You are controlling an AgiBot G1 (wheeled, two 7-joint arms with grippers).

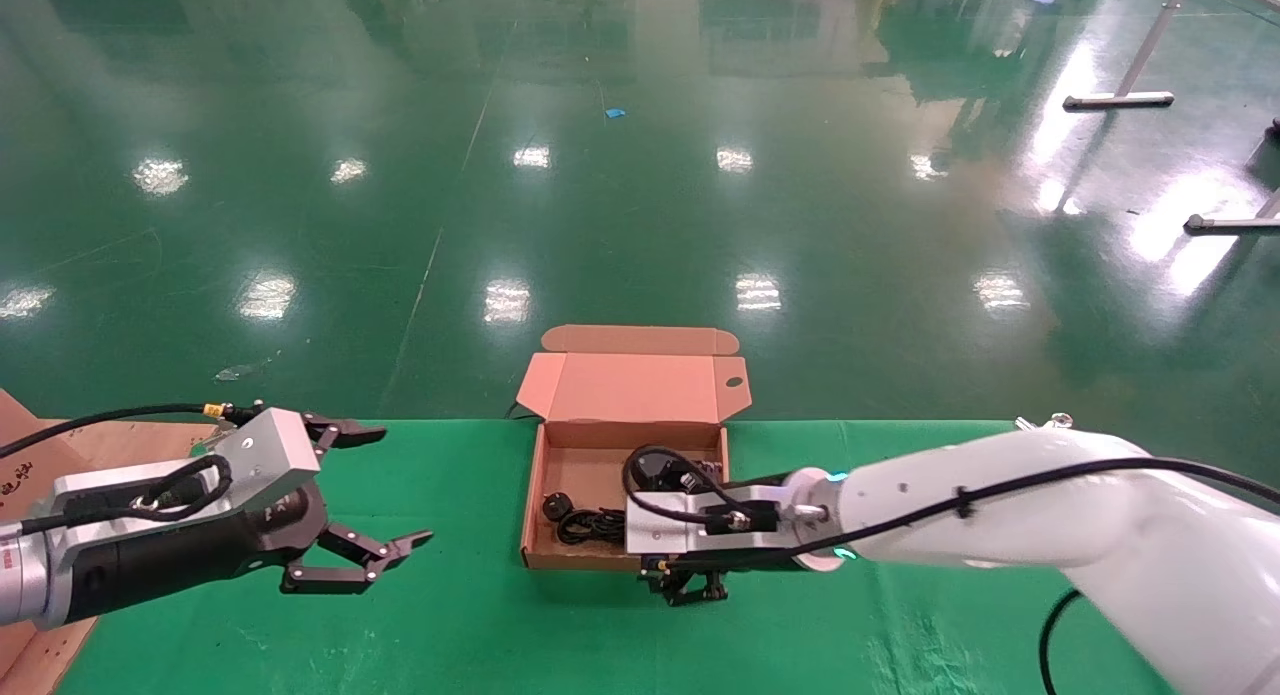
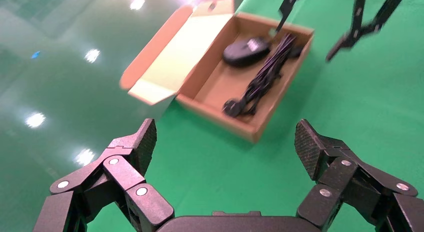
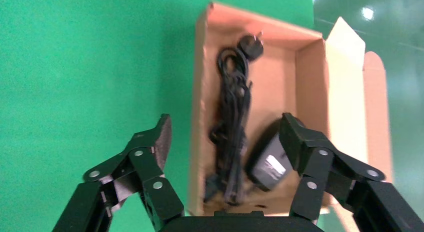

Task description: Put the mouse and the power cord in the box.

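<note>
The brown box (image 1: 531,505) sits open at the middle of the green table, its lid (image 1: 635,387) folded back over the far edge. Inside lie the black mouse (image 3: 270,162) with its pale label and the bundled power cord (image 3: 231,122), with the plug (image 1: 556,505) at the box's left end. My right gripper (image 3: 226,121) hangs open over the box's near right part, one finger outside the near wall, holding nothing. My left gripper (image 1: 402,486) hovers open and empty to the left of the box. The left wrist view shows mouse (image 2: 246,51) and cord (image 2: 265,77) side by side.
A flat brown board (image 1: 30,455) with dark writing lies at the table's left edge, under my left arm. The green cloth (image 1: 900,575) ends just behind the box, with shiny green floor beyond. Metal stand feet (image 1: 1117,100) stand far off at the right.
</note>
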